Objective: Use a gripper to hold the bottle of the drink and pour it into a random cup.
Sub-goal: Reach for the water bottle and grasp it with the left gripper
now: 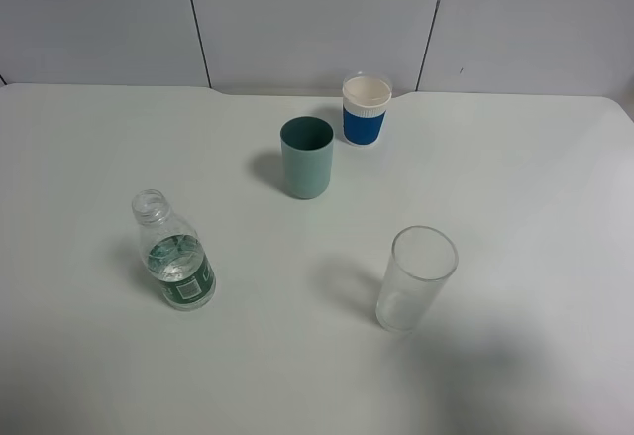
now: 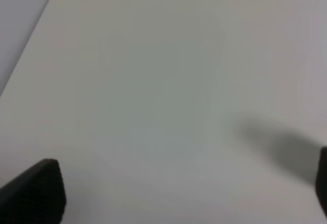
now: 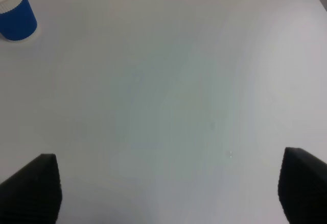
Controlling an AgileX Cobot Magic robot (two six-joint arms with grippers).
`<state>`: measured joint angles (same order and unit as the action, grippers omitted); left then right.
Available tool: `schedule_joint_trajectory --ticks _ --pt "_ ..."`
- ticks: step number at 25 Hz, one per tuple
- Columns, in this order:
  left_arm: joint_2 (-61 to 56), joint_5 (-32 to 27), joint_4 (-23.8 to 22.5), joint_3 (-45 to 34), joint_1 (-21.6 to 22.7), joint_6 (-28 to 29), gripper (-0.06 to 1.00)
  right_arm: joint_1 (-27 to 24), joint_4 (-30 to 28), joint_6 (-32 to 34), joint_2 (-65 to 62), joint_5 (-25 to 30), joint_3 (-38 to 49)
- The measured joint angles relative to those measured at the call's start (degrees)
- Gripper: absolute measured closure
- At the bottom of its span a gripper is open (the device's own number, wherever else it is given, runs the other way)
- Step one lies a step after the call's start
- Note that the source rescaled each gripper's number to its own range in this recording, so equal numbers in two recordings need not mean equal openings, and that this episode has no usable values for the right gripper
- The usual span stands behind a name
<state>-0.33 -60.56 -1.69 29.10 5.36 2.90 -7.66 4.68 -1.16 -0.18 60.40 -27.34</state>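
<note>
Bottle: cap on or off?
Off. The bottle stands upright with its threaded mouth bare and open; no cap shows in any view.

A white counter (image 1: 515, 177) carries four upright vessels: an uncapped bottle of the drink (image 1: 176, 257), part full of clear liquid, at front left; a teal cup (image 1: 307, 158) toward the back, just beside a white-and-blue cup (image 1: 366, 110); a clear glass (image 1: 415, 278) at front right, well apart from the bottle.

We seem to be at a lab test bench: a plain white matte tabletop (image 1: 89, 376), with pale grey wall panels (image 1: 317, 19) split by dark seams (image 1: 196, 19) at 12 o'clock.
</note>
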Motion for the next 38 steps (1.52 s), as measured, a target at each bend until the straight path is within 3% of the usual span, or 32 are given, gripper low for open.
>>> schedule_joint_trajectory --ticks 9,13,17,22,32,38 --pt "0.84 0.06 0.1 0.0 0.0 -1.9 -0.06 0.0 0.0 0.0 0.0 0.0 0.0" --pt "6.17 0.06 1.69 0.0 -2.28 -4.73 -0.06 0.0 0.0 0.0 0.0 0.0 0.0" --pt "11.76 0.06 1.69 -0.05 -7.71 -5.76 -0.06 0.0 0.0 0.0 0.0 0.0 0.0" --pt "14.96 0.21 -2.23 -0.05 -16.99 -6.62 -0.06 0.0 0.0 0.0 0.0 0.0 0.0" --pt "17.74 7.32 -9.24 0.72 -35.53 -8.17 -0.06 0.0 0.0 0.0 0.0 0.0 0.0" --pt "20.21 9.0 -12.38 0.72 -42.32 -10.75 -0.06 0.0 0.0 0.0 0.0 0.0 0.0"
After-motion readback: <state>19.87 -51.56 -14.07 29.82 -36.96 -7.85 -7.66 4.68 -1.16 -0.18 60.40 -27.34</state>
